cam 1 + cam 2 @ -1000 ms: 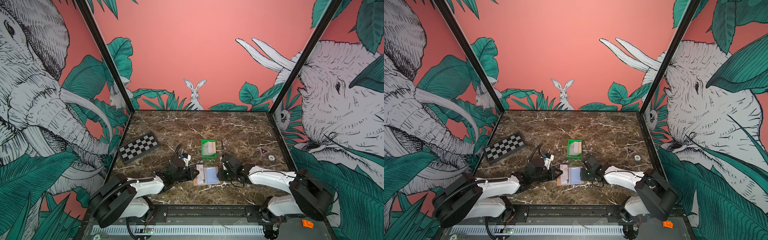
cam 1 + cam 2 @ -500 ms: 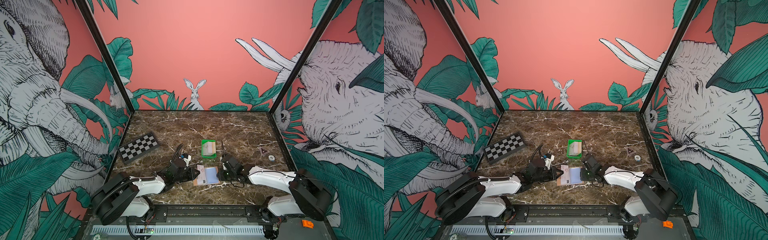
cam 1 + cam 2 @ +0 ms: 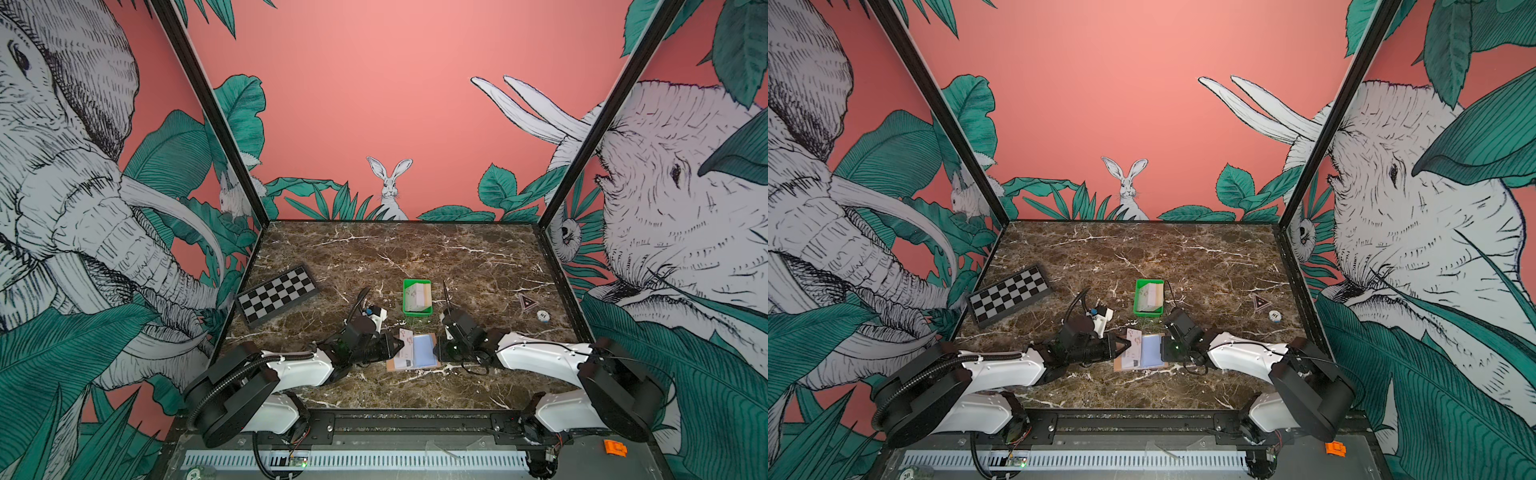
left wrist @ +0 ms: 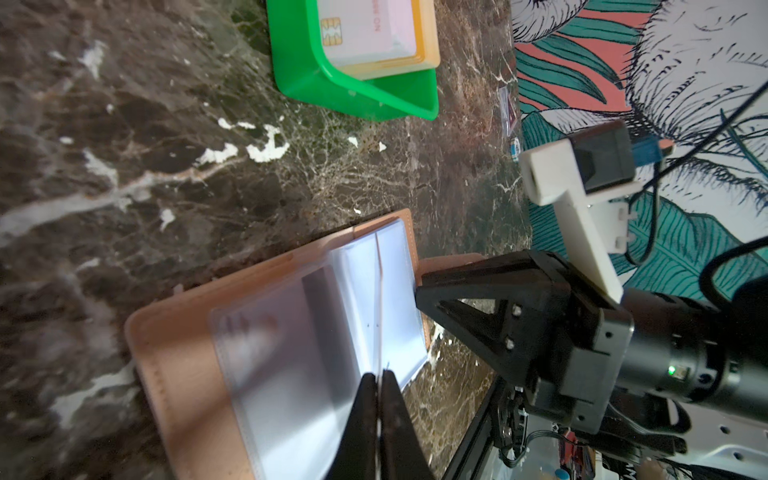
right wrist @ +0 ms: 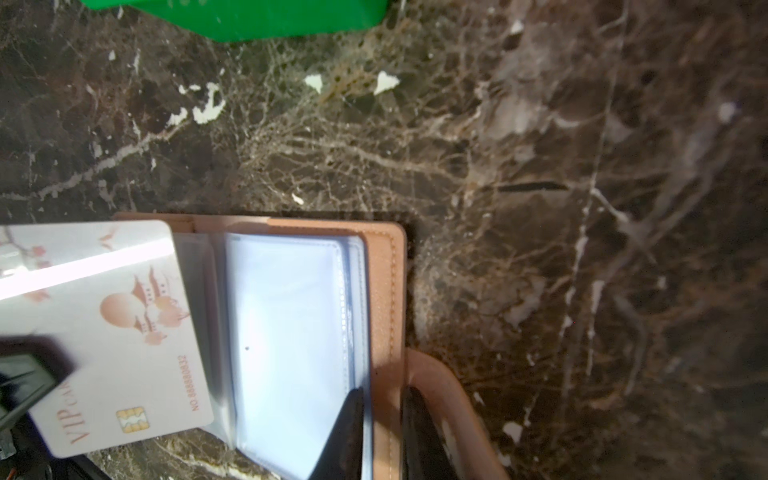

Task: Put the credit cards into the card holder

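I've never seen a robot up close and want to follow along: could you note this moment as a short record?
Right fingers: clamped on the cover edge of the open tan leather booklet card holder
Left fingers: pinching a white plastic card with a gold chip, over the holder's left page
Spare cards: stacked in a small green plastic tray
Elsewhere: black-and-white checkerboard, round white poker chip
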